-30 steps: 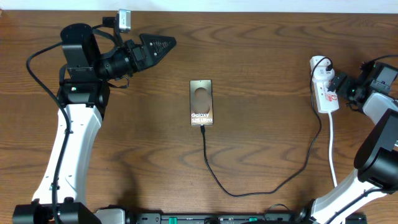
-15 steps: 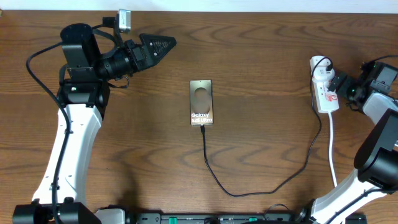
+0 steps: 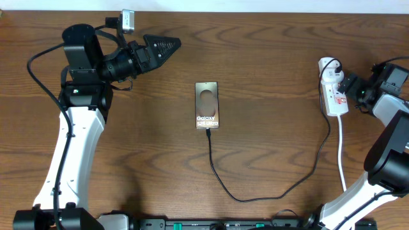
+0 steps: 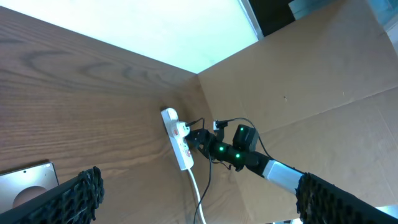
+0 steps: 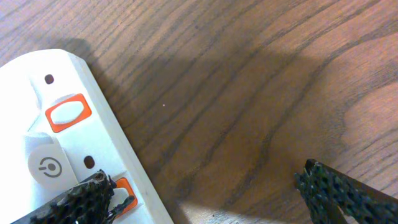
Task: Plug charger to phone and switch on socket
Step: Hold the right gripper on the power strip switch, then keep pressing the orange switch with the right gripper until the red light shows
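Socket (image 5: 93,143) probably mostly off-frame.

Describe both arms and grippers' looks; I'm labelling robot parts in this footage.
Left arm and right arm: white links, black joints, black cables. A silver camera sits by the left wrist. Left gripper and right gripper have black, mesh-textured fingers.

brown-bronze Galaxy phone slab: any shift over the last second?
No. In the overhead view the flat brown-bronze phone lies at the same spot on the wooden table, and the thin black charger cable meets its lower edge as before.
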`<state>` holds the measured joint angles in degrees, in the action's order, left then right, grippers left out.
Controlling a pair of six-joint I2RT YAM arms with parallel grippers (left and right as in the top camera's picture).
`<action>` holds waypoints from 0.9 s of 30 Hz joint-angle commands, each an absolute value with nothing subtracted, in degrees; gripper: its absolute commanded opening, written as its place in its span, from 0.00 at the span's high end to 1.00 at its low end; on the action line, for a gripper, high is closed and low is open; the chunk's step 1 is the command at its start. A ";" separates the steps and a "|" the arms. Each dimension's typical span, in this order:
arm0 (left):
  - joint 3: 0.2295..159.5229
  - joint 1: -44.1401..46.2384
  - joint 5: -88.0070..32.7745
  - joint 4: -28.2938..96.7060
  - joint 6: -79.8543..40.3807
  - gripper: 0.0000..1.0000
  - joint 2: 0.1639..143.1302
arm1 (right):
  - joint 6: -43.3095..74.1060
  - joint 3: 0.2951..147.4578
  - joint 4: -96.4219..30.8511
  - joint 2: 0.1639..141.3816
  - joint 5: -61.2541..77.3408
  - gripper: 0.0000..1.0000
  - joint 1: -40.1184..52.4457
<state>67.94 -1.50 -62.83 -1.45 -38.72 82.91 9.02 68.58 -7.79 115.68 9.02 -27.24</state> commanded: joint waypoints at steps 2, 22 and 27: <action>68.45 -1.69 -63.13 -1.52 -37.91 0.00 81.97 | 8.10 66.65 -11.25 119.26 11.14 0.03 -24.82; 68.45 -1.69 -63.13 -1.52 -37.93 0.00 81.97 | 8.10 66.63 -16.62 119.28 13.37 0.01 -22.44; 68.45 -1.69 -63.13 -1.52 -37.91 0.00 81.97 | 8.29 66.63 -19.22 119.28 15.35 0.02 -22.39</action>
